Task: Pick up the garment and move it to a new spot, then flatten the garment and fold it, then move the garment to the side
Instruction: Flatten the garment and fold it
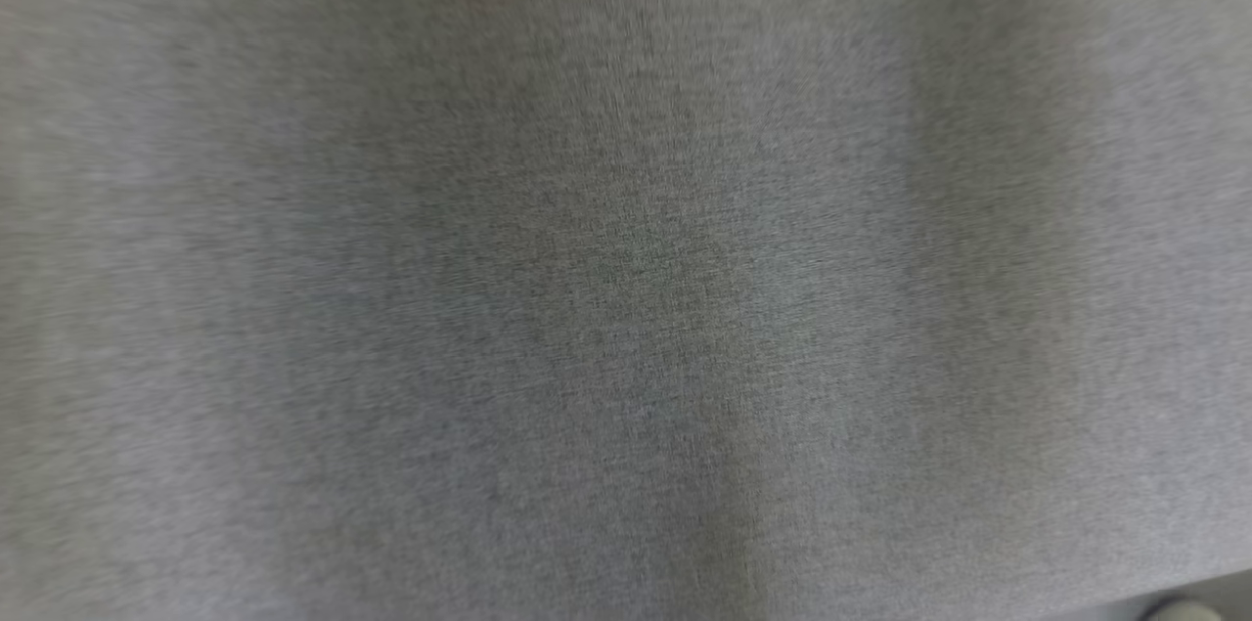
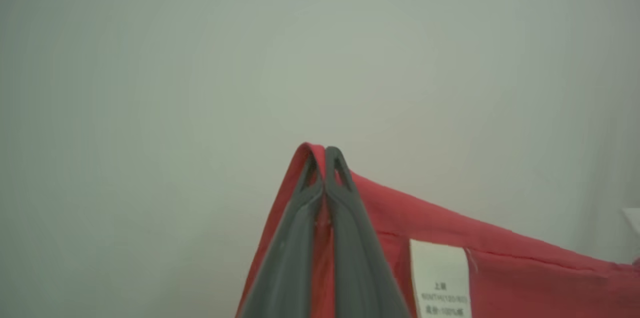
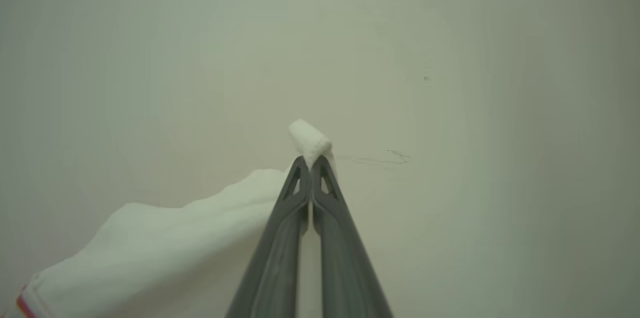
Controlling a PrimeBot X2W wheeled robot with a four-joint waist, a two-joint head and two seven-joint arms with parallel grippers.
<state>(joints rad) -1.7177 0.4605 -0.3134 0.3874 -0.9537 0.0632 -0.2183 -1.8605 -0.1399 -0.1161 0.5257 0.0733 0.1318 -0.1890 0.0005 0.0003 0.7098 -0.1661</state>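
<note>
Pale blank surface (image 2: 200, 57) backs both wrist views. Its fingers pressed together, the left gripper (image 2: 325, 150) pinches the garment (image 2: 525, 283) by a red edge trailing toward 4 o'clock; the right gripper (image 3: 311, 160) pinches a white fold trailing toward 8 o'clock.

One garment (image 2: 500, 268), one label (image 2: 440, 278), one left end effector (image 2: 325, 151), one right end effector (image 3: 311, 159)

You are viewing a plain pale surface (image 3: 475, 57) in both wrist views, showing faint scuff marks (image 3: 398, 156). Whether the garment (image 2: 525, 278) is resting on it cannot be told.
</note>
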